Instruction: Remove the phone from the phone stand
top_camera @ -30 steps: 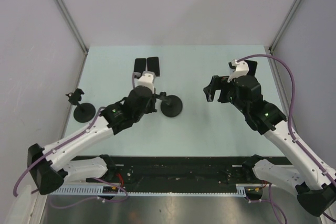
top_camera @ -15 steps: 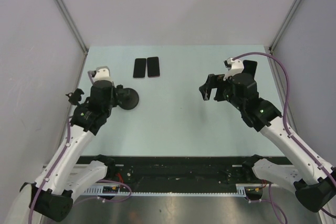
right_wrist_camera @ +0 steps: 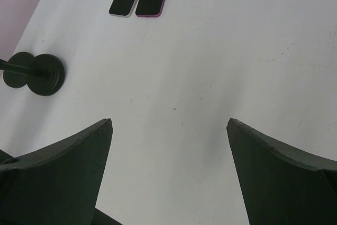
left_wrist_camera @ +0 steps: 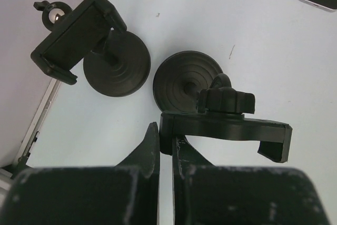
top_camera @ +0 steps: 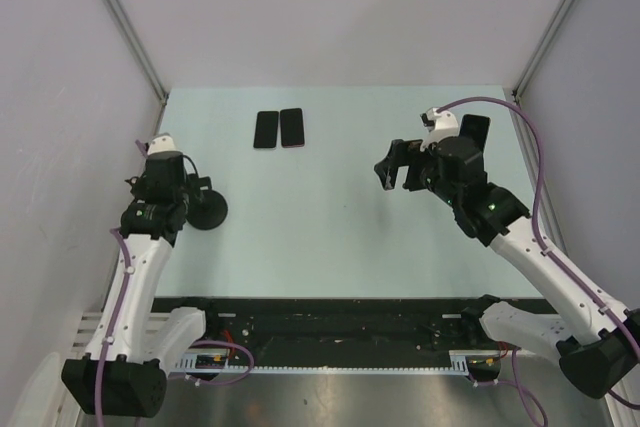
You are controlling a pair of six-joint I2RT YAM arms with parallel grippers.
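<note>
While the right gripper (right_wrist_camera: 168,122) hovers spread, the left gripper (left_wrist_camera: 164,133) seemingly pinches a phone stand (left_wrist_camera: 226,127).

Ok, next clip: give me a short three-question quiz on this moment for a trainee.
1. True or false: neither phone stand holds a phone.
2. The right end effector is: A) open over bare table; B) shut on a phone; C) shut on a stand.
3. How many phones lie flat side by side at the far side of the table?
Key: 1 true; 2 A; 3 two.
</note>
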